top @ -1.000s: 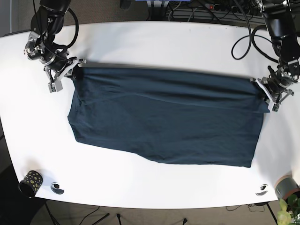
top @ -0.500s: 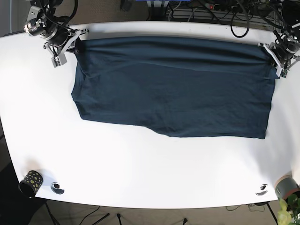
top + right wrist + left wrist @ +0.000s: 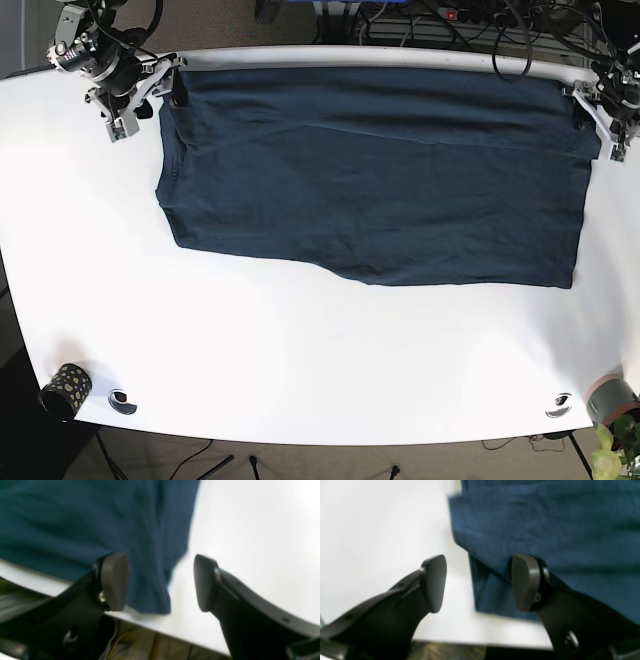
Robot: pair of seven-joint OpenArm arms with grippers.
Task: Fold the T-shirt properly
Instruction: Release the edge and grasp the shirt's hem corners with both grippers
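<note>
The white tabletop (image 3: 300, 350) fills most of the base view, its far edge partly lost under a tangle of cables (image 3: 440, 20). On its far half lies the dark blue T-shirt (image 3: 370, 170), spread flat as a wide rectangle with its top edge running along the tabletop's far rim; sleeves and collar cannot be made out from above, and the near edge sags lower toward the middle and the view's right.

The right gripper (image 3: 140, 85) sits at the shirt's top corner on the base view's left. Its wrist view is blurred, but the two dark pads stand wide apart, released: one pad (image 3: 113, 581) lies over the cloth (image 3: 87, 525), the other over bare tabletop (image 3: 250, 530), and the shirt's corner hangs loose between them near the table's edge.

The left gripper (image 3: 603, 108) is at the opposite top corner, half cut off by the frame's edge in the base view. Its wrist view, also soft, shows it likewise spread open: one pad (image 3: 525, 582) against the folded fabric (image 3: 545, 517), the other over bare tabletop (image 3: 370, 530), clamping nothing.

Along the near edge stand a spotted dark cup (image 3: 66, 389), two small round markers (image 3: 122, 401), and a grey pot with a plant (image 3: 615, 420), which is partly cropped.
</note>
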